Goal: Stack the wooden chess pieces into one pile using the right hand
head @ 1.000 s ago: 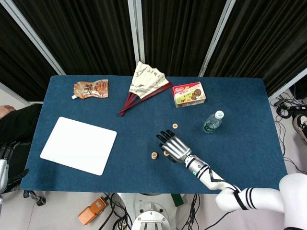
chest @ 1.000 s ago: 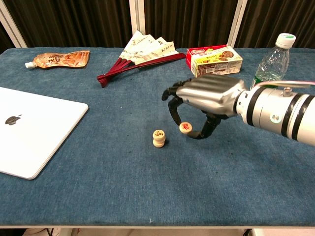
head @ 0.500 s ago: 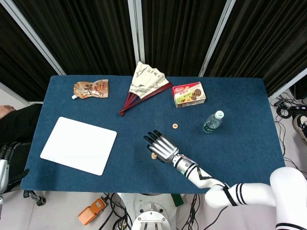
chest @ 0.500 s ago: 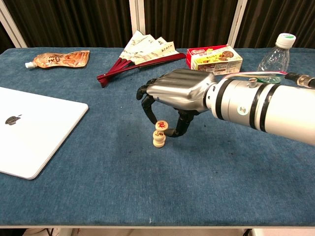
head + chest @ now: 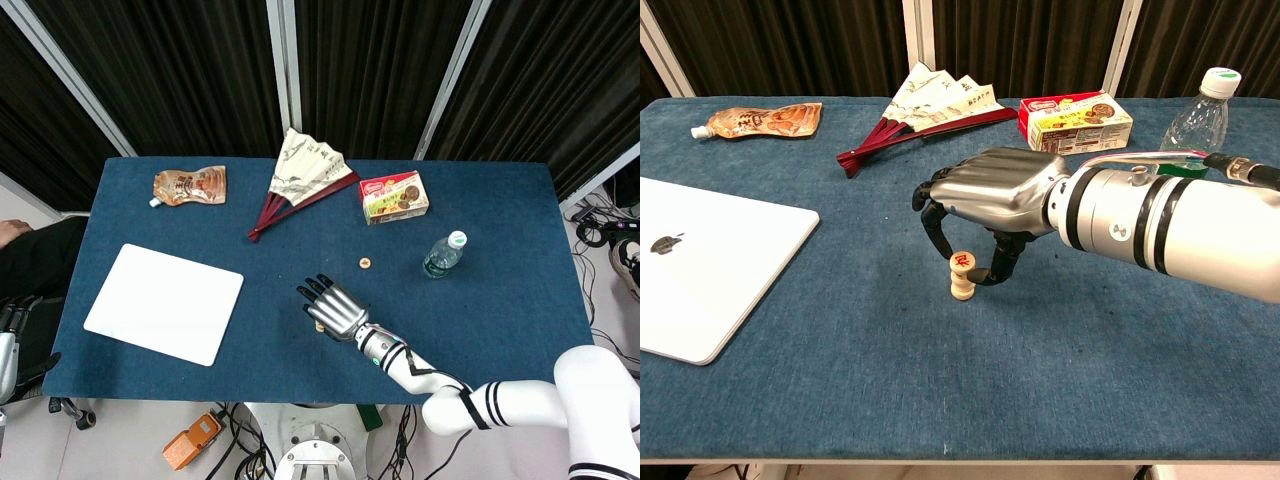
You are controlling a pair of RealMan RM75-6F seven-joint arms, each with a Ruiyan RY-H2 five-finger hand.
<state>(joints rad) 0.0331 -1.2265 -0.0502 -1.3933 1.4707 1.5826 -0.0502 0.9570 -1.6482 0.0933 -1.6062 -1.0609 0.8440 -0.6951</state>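
- Wooden chess piece [image 5: 962, 262], red character on its face, sat tilted on top of the small pile [image 5: 961, 287] near the middle of the blue table [image 5: 840, 380], toward the near edge.
- Right hand [image 5: 985, 195] arched over the pile from the right; thumb and a finger pinched the top piece at its edges, other fingers curled down beside it.
- Head view: the hand [image 5: 330, 303] covered most of the pile; only a sliver of wood showed at its near side.
- One more chess piece [image 5: 365, 263] lay alone farther back and to the right, well apart from the pile.
- Left hand showed only at the far left edge of the head view.
- White laptop [image 5: 700, 260], lid closed, lay at the left.
- Along the far edge, left to right: orange snack pouch [image 5: 760, 119], half-open paper fan [image 5: 925, 100], biscuit box [image 5: 1076, 122].
- Clear water bottle [image 5: 1196, 118] with a white cap stood at the right, behind the right forearm.
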